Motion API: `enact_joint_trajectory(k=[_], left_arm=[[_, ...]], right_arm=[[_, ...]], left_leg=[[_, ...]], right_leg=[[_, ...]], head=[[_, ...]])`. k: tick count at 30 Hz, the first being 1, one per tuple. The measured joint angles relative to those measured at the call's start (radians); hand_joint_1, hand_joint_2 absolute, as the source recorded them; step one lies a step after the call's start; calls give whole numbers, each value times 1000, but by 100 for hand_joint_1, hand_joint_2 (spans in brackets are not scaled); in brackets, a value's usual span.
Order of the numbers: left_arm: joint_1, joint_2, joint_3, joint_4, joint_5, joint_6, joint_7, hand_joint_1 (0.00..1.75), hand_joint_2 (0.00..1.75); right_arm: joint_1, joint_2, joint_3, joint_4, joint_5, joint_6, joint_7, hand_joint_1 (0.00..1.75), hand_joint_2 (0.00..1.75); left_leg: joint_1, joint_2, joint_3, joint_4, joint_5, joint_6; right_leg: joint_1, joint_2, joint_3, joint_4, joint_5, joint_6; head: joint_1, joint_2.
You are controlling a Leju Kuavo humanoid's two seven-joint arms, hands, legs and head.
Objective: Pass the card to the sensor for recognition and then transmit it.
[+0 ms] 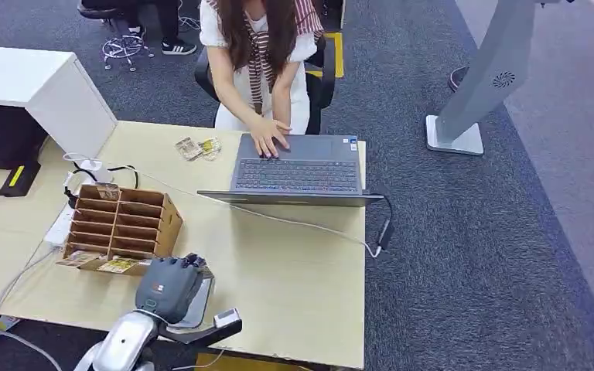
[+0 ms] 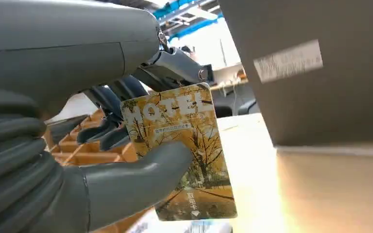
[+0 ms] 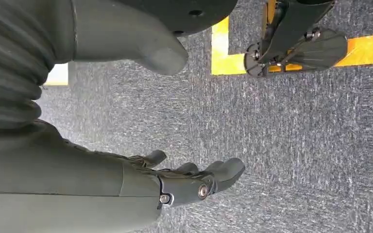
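Observation:
A yellow card (image 2: pixel 179 150) printed with autumn trees and the word HOTEL is pinched between the thumb and dark fingers of my left hand (image 2: pixel 68 160). In the head view my left hand (image 1: pixel 172 286) hovers at the table's near edge, over a flat grey pad (image 1: pixel 201 308) that looks like the sensor. The hand hides the card there. A brown slotted card rack (image 1: pixel 124 220) stands just behind the hand, with loose cards (image 1: pixel 116 265) at its front. My right hand (image 3: pixel 189 182) hangs over the carpet with its fingers apart, holding nothing.
A person sits across the table (image 1: pixel 309 270) typing on a grey laptop (image 1: pixel 298 170); its lid back (image 2: pixel 315 73) rises close beyond the card. A white cable (image 1: pixel 294 222) crosses the tabletop. A white cabinet (image 1: pixel 42 89) stands far left and a grey stand (image 1: pixel 472 100) on the carpet to the right.

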Motion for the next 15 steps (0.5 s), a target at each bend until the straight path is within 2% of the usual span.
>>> enact_joint_trajectory(k=[7,15], left_arm=[[-1,-3,-9,40,-24,-12,58,175,175],[-1,-13,-9,47,-35,-20,96,175,175]], right_arm=[[-1,3,-2,0,13,-2,6,0,175],[-3,6,-7,0,16,-2,8,0,175]], left_leg=[[0,0,0,0,0,0],[0,0,0,0,0,0]], right_leg=[[0,0,0,0,0,0],[0,0,1,0,0,0]], head=[[0,0],[0,0]])
